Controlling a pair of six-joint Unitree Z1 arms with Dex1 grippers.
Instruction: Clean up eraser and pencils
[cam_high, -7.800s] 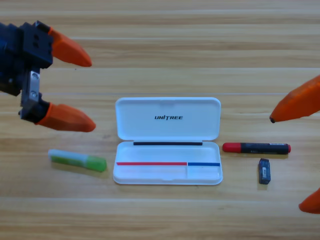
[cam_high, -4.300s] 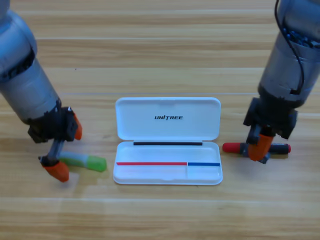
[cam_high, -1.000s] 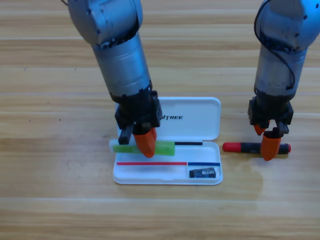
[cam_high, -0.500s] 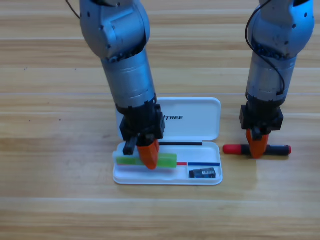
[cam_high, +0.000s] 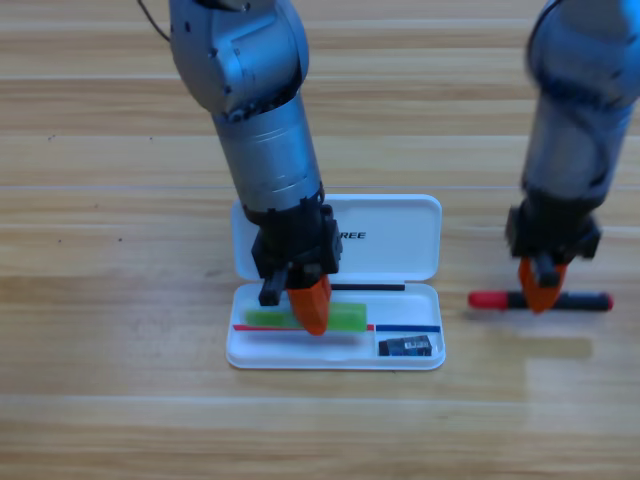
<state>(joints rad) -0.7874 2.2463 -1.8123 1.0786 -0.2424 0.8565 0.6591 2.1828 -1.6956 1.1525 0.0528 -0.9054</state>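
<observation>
My left gripper (cam_high: 296, 304) points down over the open white case (cam_high: 400, 245) and is shut on the translucent green pencil (cam_high: 345, 318). That pencil is held level just above the long compartment of the tray. The small black eraser (cam_high: 405, 346) rests in the tray's small right compartment. To the right of the case, my right gripper (cam_high: 542, 290) is shut on the middle of the red-capped, black-barrelled pencil (cam_high: 585, 301), which stays level just over the wood.
The case's lid lies flat behind the tray, under the left arm's wrist. Bare wooden table surrounds the case on all sides. Both arms come down from the top edge.
The left gripper has shifted slightly right with the green pencil over the tray. The right gripper has carried the red-capped pencil a little to the right, away from the case.
</observation>
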